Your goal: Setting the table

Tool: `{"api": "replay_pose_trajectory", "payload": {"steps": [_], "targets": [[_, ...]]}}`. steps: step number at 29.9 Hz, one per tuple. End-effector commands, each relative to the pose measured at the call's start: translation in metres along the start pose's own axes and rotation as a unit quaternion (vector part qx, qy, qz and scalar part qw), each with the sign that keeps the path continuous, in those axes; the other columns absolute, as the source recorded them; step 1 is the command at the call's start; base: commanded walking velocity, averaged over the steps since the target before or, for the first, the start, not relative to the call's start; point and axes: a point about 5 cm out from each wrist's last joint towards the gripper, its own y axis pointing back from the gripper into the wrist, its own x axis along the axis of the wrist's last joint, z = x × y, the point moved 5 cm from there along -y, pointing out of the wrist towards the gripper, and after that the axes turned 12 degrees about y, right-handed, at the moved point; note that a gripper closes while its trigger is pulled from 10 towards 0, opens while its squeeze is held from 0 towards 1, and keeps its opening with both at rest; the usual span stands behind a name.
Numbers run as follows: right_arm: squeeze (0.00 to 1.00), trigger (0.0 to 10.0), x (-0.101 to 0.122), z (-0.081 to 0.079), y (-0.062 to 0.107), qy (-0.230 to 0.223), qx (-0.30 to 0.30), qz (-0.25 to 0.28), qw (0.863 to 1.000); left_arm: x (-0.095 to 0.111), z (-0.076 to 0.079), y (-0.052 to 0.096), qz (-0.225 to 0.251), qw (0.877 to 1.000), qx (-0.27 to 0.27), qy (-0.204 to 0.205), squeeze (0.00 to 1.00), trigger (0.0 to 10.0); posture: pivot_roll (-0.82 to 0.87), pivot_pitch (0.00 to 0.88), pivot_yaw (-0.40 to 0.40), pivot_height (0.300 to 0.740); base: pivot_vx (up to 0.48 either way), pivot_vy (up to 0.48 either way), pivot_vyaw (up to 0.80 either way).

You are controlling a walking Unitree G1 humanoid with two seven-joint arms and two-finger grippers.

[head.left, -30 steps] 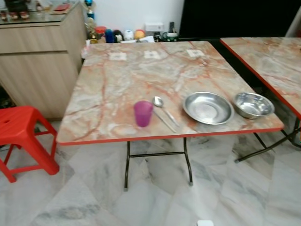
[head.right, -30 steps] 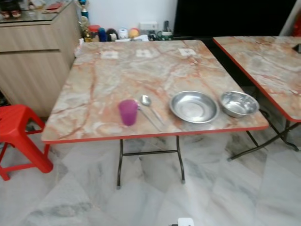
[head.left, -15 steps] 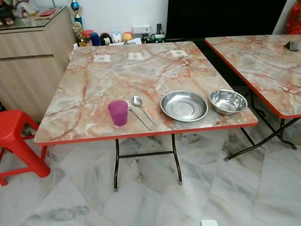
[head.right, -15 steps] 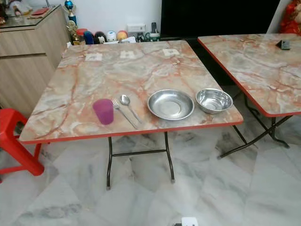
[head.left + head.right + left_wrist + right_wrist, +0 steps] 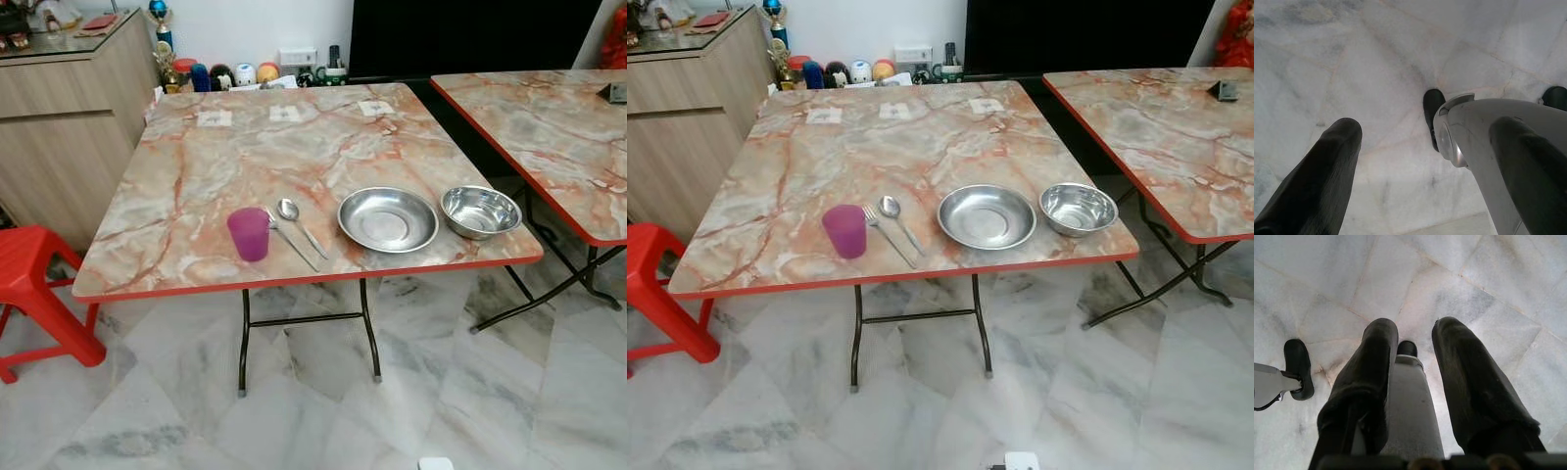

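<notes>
Facing the tabletop (image 5: 196, 176), you see cup (image 5: 249, 234), fork (image 5: 290, 240), spoon (image 5: 297, 221), plate (image 5: 388, 219) and bowl (image 5: 479, 211) lined up near its front edge, probably for easy reach; left end effector (image 5: 1425, 161) and right end effector (image 5: 1415, 377) hang open, empty, above the floor.
</notes>
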Motion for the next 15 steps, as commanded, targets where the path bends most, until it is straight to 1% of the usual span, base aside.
{"api": "replay_pose_trajectory", "payload": {"steps": [1, 15], "targets": [[0.0, 10.0, 0.0476, 0.0519, -0.0026, -0.114, -0.033, 0.071, 0.99, 0.0367, 0.017, -0.0101, 0.005, 0.999, -0.033, 0.015, 0.0, 10.0, 0.0, 0.077, 0.005, 0.74, 0.0, 0.0, 0.0], [0.0, 10.0, 0.0476, 0.0519, -0.0026, -0.114, -0.033, 0.071, 0.99, 0.0367, 0.017, -0.0101, 0.005, 0.999, -0.033, 0.015, 0.0, 10.0, 0.0, 0.077, 0.005, 0.74, 0.0, 0.0, 0.0]]}}
